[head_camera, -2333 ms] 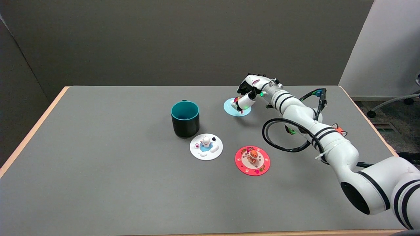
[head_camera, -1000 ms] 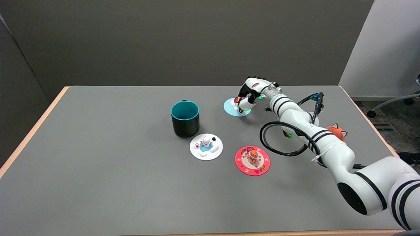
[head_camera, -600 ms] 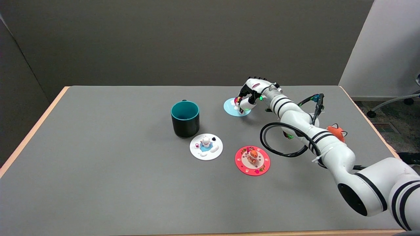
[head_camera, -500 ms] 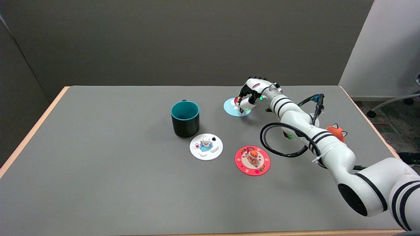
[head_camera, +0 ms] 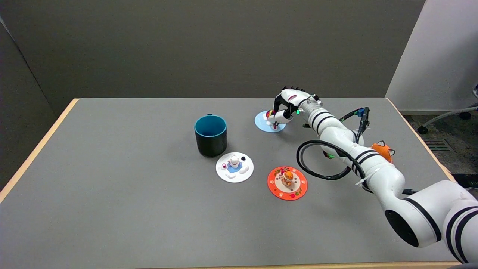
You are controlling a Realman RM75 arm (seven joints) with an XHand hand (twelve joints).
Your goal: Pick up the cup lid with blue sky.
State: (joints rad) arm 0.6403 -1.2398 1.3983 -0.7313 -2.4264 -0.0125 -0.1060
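over the far lid, hand closed on its figure

toward the table's (head_camera: 112, 209) far right, the right hand (head_camera: 285, 106) reaches down onto the sky lid (head_camera: 261, 122), a pale blue disc lying flat on the grey top. its fingers (head_camera: 278, 101) curl over the small figure standing at the lid's middle, and the thumb comes in from the near side, so the hand looks to be pinching that figure; the figure itself is mostly hidden and too small to make out. the lid's left part shows clear of the hand, and its rim seems to rest on the table, though whether the right edge is raised cannot be told. a green light glows at the wrist.

well to the left of the lid stands a dark mug (head_camera: 211, 135) with a teal inside, upright, its handle just showing behind the rim. just beside the mug, on its near right, lies a white lid (head_camera: 235, 167) with a little white figure and a blue patch. to the right of that, apart from it, lies a red lid (head_camera: 287, 183) with an orange figure at its middle. the white arm (head_camera: 358, 157) runs from the lower right across to the hand, a black cable (head_camera: 317, 157) looping under it.
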